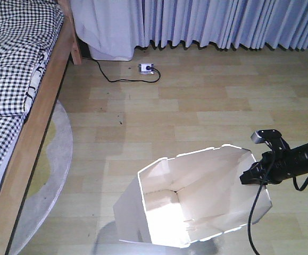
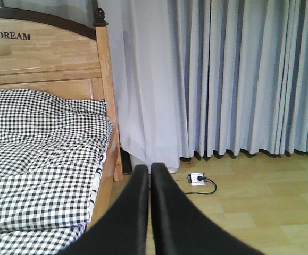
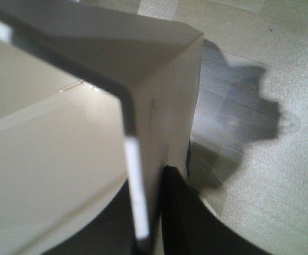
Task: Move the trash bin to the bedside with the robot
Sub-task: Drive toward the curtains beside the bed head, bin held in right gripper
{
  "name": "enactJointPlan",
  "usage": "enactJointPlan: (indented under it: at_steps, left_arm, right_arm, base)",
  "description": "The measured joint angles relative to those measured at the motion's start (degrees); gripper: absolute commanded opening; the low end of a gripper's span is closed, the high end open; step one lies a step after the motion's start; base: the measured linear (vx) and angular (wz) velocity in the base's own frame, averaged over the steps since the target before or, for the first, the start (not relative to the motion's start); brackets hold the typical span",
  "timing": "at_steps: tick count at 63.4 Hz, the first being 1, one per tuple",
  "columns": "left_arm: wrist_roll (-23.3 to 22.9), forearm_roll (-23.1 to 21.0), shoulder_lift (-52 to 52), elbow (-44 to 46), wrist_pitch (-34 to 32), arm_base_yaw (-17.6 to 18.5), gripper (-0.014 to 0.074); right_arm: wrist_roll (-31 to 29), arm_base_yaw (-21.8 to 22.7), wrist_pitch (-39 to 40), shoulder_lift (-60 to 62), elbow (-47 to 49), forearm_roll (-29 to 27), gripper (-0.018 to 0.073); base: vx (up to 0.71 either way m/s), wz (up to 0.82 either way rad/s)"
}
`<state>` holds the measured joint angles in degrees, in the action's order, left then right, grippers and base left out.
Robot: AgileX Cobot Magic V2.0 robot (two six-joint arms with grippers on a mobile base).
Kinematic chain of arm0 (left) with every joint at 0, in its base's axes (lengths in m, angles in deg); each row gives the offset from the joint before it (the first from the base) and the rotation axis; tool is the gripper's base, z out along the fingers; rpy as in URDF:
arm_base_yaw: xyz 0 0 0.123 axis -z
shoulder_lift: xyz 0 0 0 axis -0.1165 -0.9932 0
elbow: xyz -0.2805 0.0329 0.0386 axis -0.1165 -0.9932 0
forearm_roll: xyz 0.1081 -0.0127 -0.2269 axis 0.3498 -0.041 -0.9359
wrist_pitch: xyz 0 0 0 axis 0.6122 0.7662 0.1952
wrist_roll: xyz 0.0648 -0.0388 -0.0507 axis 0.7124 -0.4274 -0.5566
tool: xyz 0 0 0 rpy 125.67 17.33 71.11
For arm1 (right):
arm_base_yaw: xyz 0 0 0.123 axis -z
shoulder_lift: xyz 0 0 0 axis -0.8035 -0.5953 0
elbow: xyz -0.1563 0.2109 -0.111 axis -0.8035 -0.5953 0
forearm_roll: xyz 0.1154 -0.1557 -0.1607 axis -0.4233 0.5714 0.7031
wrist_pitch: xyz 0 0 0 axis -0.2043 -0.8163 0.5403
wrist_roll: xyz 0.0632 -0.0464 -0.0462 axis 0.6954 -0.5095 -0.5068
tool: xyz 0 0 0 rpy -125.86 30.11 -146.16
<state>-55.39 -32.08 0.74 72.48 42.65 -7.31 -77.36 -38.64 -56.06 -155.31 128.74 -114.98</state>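
The white faceted trash bin (image 1: 207, 186) is held up off the wooden floor at the bottom middle of the front view, its open top tipped toward the camera. My right gripper (image 1: 253, 178), on a slim black arm coming in from the right, is shut on the bin's right rim. In the right wrist view the thin bin wall (image 3: 63, 133) runs between the two black fingers of the right gripper (image 3: 147, 183). The bed (image 1: 15, 64), with checked bedding and a light wooden frame, lies along the left, apart from the bin. My left gripper (image 2: 149, 171) is shut and holds nothing, facing the bed (image 2: 36, 149).
A grey and yellow round rug (image 1: 55, 170) lies beside the bed frame, left of the bin. A white power strip (image 1: 147, 68) with a black cable sits on the floor near the pale curtains (image 1: 223, 21) at the back.
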Motion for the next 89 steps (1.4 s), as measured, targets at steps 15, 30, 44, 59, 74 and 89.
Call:
enactJointPlan:
  at_steps: [15, 30, 44, 59, 74, 89]
  left_arm:
    - [0.0, 0.0, 0.0, 0.0, 0.0, 0.0, -0.0006]
    - [0.0, 0.0, 0.0, 0.0, 0.0, 0.0, -0.0006]
    - [0.0, 0.0, 0.0, 0.0, 0.0, 0.0, -0.0006]
    - [0.0, 0.0, 0.0, 0.0, 0.0, 0.0, -0.0006]
    - [0.0, 0.0, 0.0, 0.0, 0.0, 0.0, -0.0006]
    - [0.0, 0.0, 0.0, 0.0, 0.0, 0.0, -0.0006]
  right_arm:
    - [0.0, 0.0, 0.0, 0.0, 0.0, 0.1, -0.0005]
    - [0.0, 0.0, 0.0, 0.0, 0.0, 0.1, -0.0005]
    - [0.0, 0.0, 0.0, 0.0, 0.0, 0.1, -0.0005]
    - [0.0, 0.0, 0.0, 0.0, 0.0, 0.1, -0.0005]
    - [0.0, 0.0, 0.0, 0.0, 0.0, 0.1, -0.0005]
    - [0.0, 0.0, 0.0, 0.0, 0.0, 0.1, -0.0005]
  base:
    - [0.16, 0.01]
    - [0.19, -0.02]
    - [0.19, -0.03]
    - [0.19, -0.04]
    - [0.18, -0.06]
    - [0.19, -0.04]
